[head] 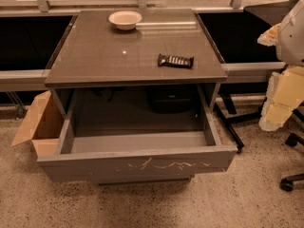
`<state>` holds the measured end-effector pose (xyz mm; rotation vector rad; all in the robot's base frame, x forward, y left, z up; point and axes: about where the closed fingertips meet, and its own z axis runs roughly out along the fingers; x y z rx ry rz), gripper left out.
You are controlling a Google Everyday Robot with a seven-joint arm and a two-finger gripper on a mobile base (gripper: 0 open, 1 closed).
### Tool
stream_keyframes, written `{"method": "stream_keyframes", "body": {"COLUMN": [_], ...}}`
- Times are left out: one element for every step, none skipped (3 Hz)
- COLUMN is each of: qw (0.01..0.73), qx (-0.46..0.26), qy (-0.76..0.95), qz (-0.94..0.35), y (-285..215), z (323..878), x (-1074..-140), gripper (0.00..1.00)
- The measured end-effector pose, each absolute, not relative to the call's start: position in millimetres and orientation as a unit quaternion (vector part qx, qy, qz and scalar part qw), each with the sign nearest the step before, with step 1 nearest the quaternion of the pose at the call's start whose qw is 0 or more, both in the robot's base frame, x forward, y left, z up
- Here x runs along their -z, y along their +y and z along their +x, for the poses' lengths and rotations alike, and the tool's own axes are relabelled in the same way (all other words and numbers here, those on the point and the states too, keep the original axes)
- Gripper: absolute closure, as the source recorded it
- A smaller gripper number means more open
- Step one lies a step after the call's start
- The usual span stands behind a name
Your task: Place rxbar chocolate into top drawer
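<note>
the grey counter point(95, 56) tops the pulled-out top drawer point(137, 165), the pale gripper point(281, 99) hangs at the right edge, open or closed i cannot tell, and the dark, pale-striped rxbar chocolate point(175, 61) lies flat on the counter's front right, long axis left-to-right.

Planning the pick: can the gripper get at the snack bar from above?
Probably yes. The snack bar lies flat and alone on the cabinet top, the bowl well behind it. The gripper is in view at the right edge.
</note>
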<state>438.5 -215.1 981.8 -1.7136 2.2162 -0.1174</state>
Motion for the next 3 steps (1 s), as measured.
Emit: {"method": "stream_keyframes", "body": {"qw": [0.168,0.216,0.248], "qx": [0.041,-0.008,-0.041], "qy": [0.779,0.775,0.770], "qz": [-0.602,-0.594,-0.586], "y": [-215,-222,-228], "z": [438,480,510], "x": [-982,-974,-965], "gripper": [0.00,0.00,0.00]}}
